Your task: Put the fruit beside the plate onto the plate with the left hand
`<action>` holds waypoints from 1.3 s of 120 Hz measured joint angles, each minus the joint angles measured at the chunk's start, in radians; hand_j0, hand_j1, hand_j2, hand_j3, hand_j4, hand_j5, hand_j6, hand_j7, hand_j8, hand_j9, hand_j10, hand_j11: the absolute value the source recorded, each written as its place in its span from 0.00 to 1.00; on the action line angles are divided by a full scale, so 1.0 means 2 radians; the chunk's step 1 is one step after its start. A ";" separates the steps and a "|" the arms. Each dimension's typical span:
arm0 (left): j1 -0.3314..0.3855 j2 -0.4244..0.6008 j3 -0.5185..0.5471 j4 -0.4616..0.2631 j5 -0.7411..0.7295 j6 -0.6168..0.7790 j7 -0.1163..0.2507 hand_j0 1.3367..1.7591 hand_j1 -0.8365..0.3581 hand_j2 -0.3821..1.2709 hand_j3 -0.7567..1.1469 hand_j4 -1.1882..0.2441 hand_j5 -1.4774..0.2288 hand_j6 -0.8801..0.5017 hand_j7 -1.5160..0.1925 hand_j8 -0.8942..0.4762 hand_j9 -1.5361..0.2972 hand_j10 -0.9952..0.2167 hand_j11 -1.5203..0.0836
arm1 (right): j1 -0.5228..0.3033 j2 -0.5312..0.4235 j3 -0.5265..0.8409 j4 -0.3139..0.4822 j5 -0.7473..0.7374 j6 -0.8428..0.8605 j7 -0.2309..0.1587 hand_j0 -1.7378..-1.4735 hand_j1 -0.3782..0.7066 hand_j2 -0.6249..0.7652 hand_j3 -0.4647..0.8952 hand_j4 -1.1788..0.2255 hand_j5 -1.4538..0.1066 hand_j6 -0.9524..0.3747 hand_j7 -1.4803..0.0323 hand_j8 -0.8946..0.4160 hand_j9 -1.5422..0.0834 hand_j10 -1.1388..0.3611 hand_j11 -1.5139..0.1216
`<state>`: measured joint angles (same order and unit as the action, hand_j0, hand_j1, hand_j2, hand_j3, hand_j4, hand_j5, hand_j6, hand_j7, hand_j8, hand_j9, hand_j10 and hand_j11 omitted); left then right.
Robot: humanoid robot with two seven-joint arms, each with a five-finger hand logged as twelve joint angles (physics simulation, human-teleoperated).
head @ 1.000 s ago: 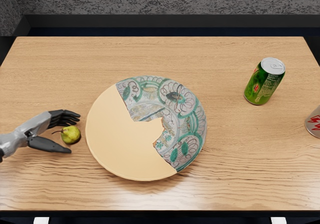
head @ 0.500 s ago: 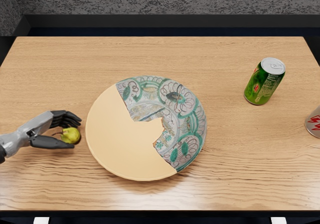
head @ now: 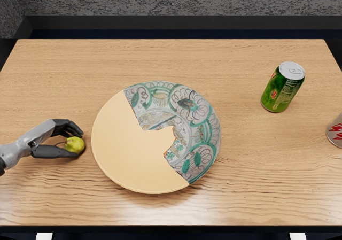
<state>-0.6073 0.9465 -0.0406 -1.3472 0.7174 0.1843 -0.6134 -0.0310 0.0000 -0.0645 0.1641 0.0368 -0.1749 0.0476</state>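
I read this as the grasp step: my left hand (head: 45, 138) lies on the worktop (head: 171, 58) to the left of the plate (head: 123, 160), and its fingers (head: 68, 126) are wrapped over the small yellow-green pear (head: 75, 145), thumb on the near side, so I judge them to be gripping it. The pear sits on the worktop just beside the plate's left rim, not yet lifted. Next I need to raise it clear of that rim, carry it right over the plate and release; the hold looks shallow, so a slip is possible.
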 joint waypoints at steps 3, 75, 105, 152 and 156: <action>0.000 0.000 0.000 0.000 0.001 0.000 0.000 0.75 0.44 0.36 0.40 0.42 0.40 0.26 0.42 0.35 0.39 0.35 0.43 | 0.000 0.000 0.000 0.000 0.000 0.000 0.000 0.30 0.05 0.45 0.34 0.82 0.91 0.70 0.96 0.66 0.93 0.74 0.91; -0.002 0.006 -0.003 -0.002 0.002 -0.006 0.001 0.75 0.39 0.50 0.40 0.36 0.28 0.28 0.32 0.38 0.31 0.34 0.34 | 0.000 0.000 0.000 0.000 0.000 0.000 0.000 0.30 0.05 0.45 0.34 0.82 0.91 0.70 0.96 0.66 0.93 0.74 0.91; -0.002 0.024 -0.032 -0.002 -0.010 -0.058 0.001 0.75 0.39 0.55 0.40 0.34 0.29 0.25 0.32 0.34 0.31 0.29 0.35 | 0.000 0.000 0.000 0.000 0.000 0.000 0.000 0.30 0.05 0.45 0.34 0.82 0.91 0.70 0.96 0.66 0.93 0.74 0.91; -0.013 0.062 -0.100 0.000 -0.059 -0.217 0.002 0.76 0.39 0.59 0.40 0.32 0.30 0.18 0.33 0.28 0.33 0.23 0.36 | 0.000 0.000 0.000 0.000 0.000 0.000 0.000 0.30 0.05 0.45 0.34 0.82 0.91 0.70 0.96 0.66 0.93 0.74 0.91; -0.019 0.063 -0.105 0.000 -0.064 -0.234 0.002 0.76 0.39 0.59 0.40 0.32 0.30 0.18 0.33 0.28 0.33 0.23 0.37 | 0.000 0.000 0.000 0.000 0.000 0.000 0.000 0.30 0.05 0.45 0.34 0.82 0.91 0.70 0.96 0.66 0.93 0.74 0.91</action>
<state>-0.6455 1.0722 -0.2504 -1.3469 0.5893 -0.2835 -0.6101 -0.0307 0.0000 -0.0644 0.1641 0.0365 -0.1749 0.0476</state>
